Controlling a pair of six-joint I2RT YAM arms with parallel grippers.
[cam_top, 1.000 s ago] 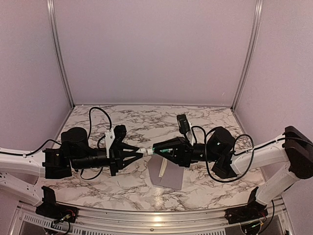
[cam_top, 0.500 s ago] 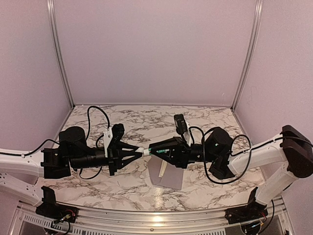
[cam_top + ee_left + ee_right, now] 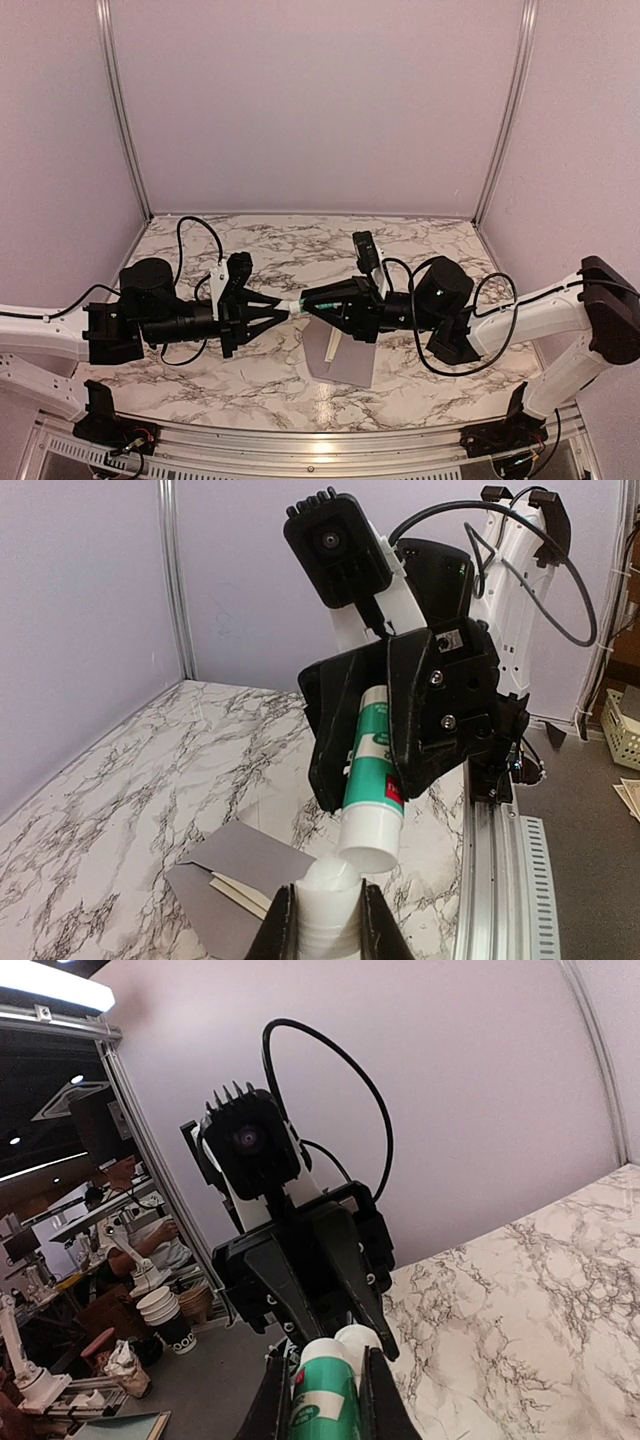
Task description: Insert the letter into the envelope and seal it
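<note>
Top external: envelope (image 3: 352,364) lies flat on marble table (image 3: 420,235), near edge, centre, below both wrists. Cream letter (image 3: 330,346) shows at its mouth, part tucked under grey; I can't tell how far in. Green-white tube (image 3: 372,770) is mid-air above envelope, with right gripper (image 3: 385,742) pinching tube body. Left gripper (image 3: 328,895) is clamped on white cap (image 3: 322,922). Cap sits right at tube's end; touching or apart, can't tell. Right gripper blocks my view of envelope's far end.
</note>
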